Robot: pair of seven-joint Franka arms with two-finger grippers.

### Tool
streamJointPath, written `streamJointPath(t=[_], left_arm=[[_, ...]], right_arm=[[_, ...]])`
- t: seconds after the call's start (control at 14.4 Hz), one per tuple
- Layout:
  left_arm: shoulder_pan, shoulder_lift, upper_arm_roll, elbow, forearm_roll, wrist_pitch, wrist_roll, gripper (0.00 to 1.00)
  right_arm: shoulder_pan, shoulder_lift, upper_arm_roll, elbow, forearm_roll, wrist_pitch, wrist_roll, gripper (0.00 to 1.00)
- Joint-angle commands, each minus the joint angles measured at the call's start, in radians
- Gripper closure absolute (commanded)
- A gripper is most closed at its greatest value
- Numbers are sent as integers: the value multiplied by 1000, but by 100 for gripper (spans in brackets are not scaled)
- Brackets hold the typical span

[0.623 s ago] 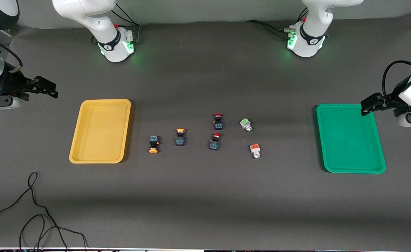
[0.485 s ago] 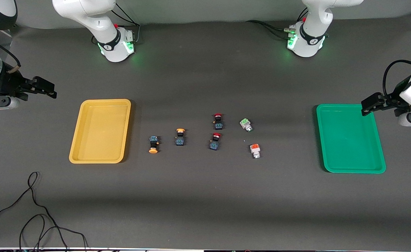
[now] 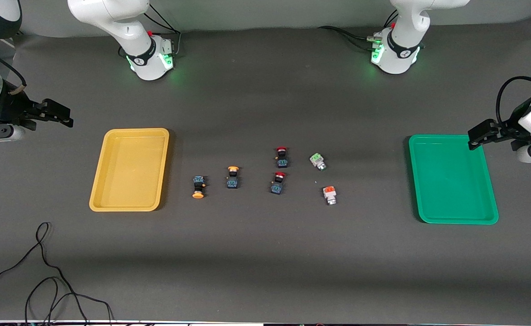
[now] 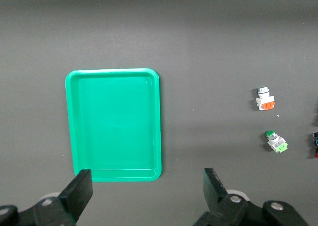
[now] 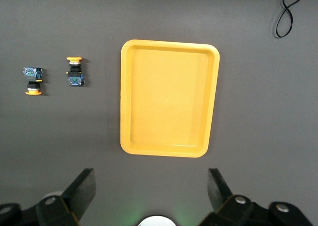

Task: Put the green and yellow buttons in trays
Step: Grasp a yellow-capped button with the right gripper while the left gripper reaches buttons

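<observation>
Mostly plastic, round-cornered rimmed trays (image 3: 130,206), round-capped green button (image 3: 316,160)

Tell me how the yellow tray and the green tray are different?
The yellow tray is yellow; the green tray is green. The yellow tray lies toward the right arm's end of the table, the green tray toward the left arm's end. Both are shallow, rounded rectangles with raised rims, and both hold nothing.
</observation>
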Motion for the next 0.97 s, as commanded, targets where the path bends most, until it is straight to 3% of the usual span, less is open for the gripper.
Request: streamJointPath(t=[0.0,0.35,0.69,0.9], left_arm=[[-1,-8,1,3,-3,-19,15,1],[-15,-33,-9,-67,-9,3,-8,1],[-15,-31,-135,-142,-54,43,-234,1],[-16,-37,-213,-233,-118,116,-360,1]], right_arm=[[1,12,-3,28,10,-6,4,0],[2,7,-26,40,17,-11,16,0],[25,6,-2,68,114,-37,169,0],[142,36,17,63,115,-23,297,0]])
